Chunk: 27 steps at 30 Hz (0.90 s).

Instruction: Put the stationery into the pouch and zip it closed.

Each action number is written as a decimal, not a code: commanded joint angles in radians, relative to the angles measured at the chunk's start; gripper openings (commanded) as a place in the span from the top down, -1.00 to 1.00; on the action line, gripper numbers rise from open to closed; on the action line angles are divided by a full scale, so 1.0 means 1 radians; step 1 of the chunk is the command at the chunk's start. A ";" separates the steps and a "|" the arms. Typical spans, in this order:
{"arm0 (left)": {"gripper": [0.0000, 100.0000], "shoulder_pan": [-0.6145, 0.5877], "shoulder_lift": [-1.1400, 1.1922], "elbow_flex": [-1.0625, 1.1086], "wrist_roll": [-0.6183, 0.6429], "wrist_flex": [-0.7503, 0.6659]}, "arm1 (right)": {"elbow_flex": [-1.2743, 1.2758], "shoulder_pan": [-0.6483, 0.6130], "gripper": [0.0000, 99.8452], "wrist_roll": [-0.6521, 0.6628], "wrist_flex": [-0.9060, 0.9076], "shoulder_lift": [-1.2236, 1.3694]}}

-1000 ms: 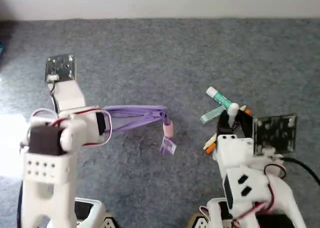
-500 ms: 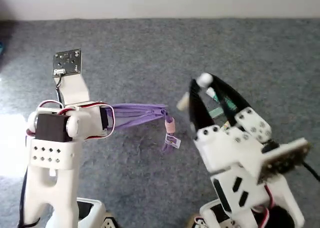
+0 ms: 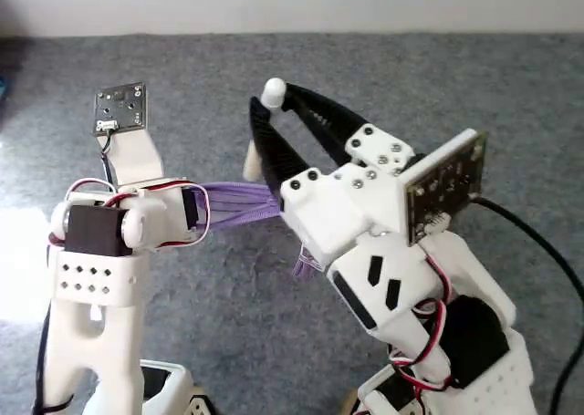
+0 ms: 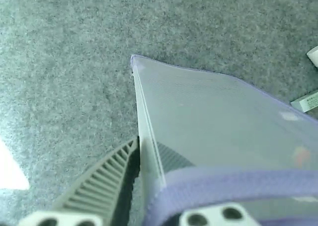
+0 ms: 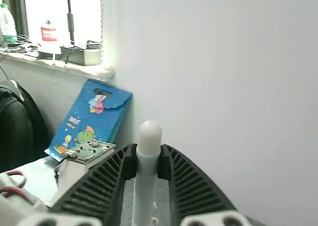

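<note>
Above the grey table, right gripper clenches a white pen; left gripper grasps the purple pouch.

Grey carpeted table below a white wall, blue cartoon gift bag under a cluttered windowsill

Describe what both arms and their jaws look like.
Both are white printed plastic. The left arm has a black servo, a grid of small holes, red, white and black wires, and a dark wrist circuit board. The right arm has black ribbed jaws, a screw-studded white head, its own board and a thick black cable.
</note>
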 commanded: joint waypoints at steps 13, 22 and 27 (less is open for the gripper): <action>0.98 0.000 0.005 -0.031 0.015 -0.023 | -0.018 -0.054 0.98 -0.034 0.088 0.015; 0.98 0.002 0.005 -0.031 0.015 -0.021 | 0.130 -0.047 0.98 -0.026 0.071 0.005; 0.98 0.000 0.005 -0.031 0.015 -0.021 | 0.133 -0.004 0.98 -0.026 0.087 0.008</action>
